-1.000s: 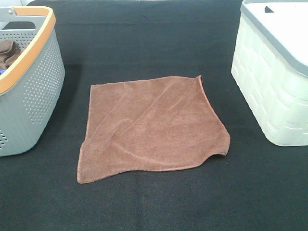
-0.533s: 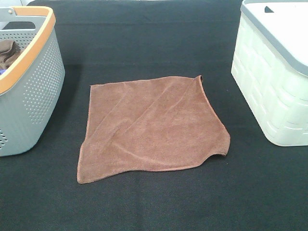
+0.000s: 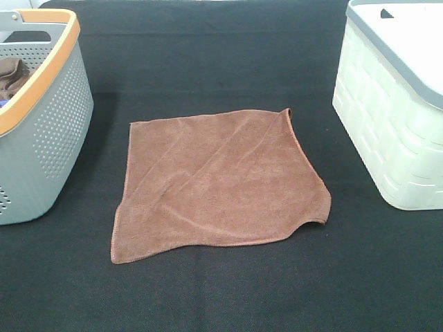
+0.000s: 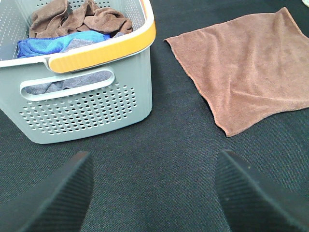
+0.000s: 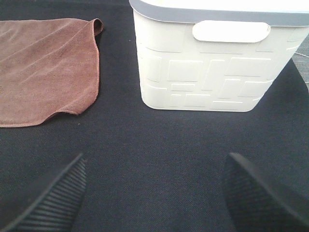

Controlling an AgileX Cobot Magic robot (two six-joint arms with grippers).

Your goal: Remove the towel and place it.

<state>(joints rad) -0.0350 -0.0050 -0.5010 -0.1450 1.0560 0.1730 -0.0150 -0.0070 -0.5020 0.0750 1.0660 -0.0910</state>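
Note:
A brown towel (image 3: 218, 183) lies spread flat on the black cloth between the two baskets; it also shows in the left wrist view (image 4: 248, 67) and the right wrist view (image 5: 46, 67). Neither arm shows in the exterior high view. My left gripper (image 4: 154, 193) is open and empty above the black cloth, near the grey basket (image 4: 87, 101) and away from the towel. My right gripper (image 5: 154, 193) is open and empty above the cloth in front of the white basket (image 5: 212, 63).
The grey perforated basket with an orange rim (image 3: 41, 117) stands at the left and holds several crumpled brown and blue towels (image 4: 72, 26). The white basket with a grey rim (image 3: 394, 104) stands at the right. The black cloth (image 3: 221, 290) covers the table.

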